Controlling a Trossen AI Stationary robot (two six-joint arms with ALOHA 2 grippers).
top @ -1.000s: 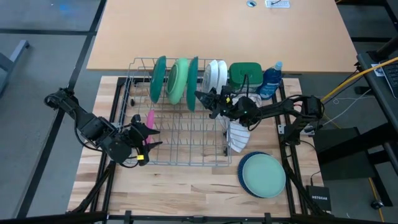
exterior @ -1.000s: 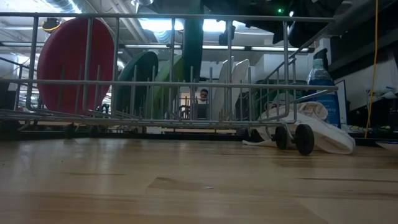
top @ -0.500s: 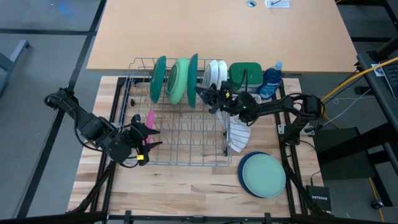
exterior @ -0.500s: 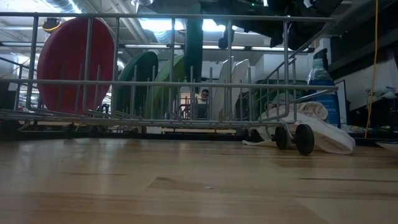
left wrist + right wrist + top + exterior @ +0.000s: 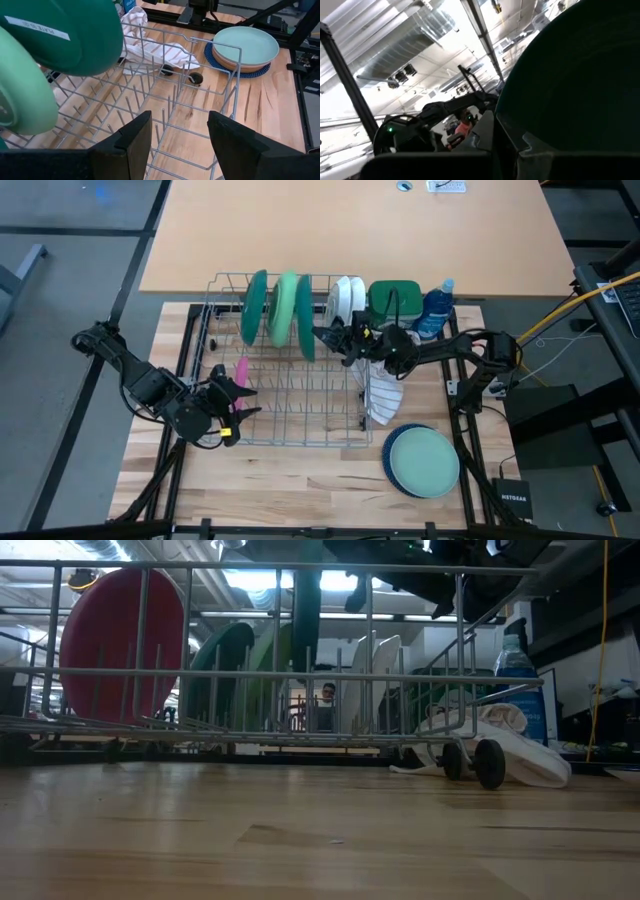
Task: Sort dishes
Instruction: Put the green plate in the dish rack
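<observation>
Now the right gripper (image 5: 322,338) is clenched on the rim of a dark green plate (image 5: 306,315), which is held up on edge above the floor of the wire rack (image 5: 290,442), over the row at the far side of it. This plate is pressed close against a light green plate (image 5: 286,308), and one more dark green plate (image 5: 254,306) stands just beside that one. A white plate (image 5: 346,300) stands on the other side of the gripper, near the green tub (image 5: 394,299).

Such a plate is, I think, stiff and quite heavy for its size, with a smooth glazed face that slips easily, and it can chip if it knocks the wires or its neighbour. The rim is the only good place to hold it, and the grip should stay near the top edge so the plate hangs straight. Because it touches the light green plate, it should move slowly.

The left gripper (image 5: 177,137) waits at the near left corner of the rack with its fingers released, holding nothing; a pink plate (image 5: 241,370) stands near it inside the rack. Outside the rack, at its near right corner, a pale teal plate (image 5: 423,459) lies on a small stack, next to a striped cloth (image 5: 383,402).
</observation>
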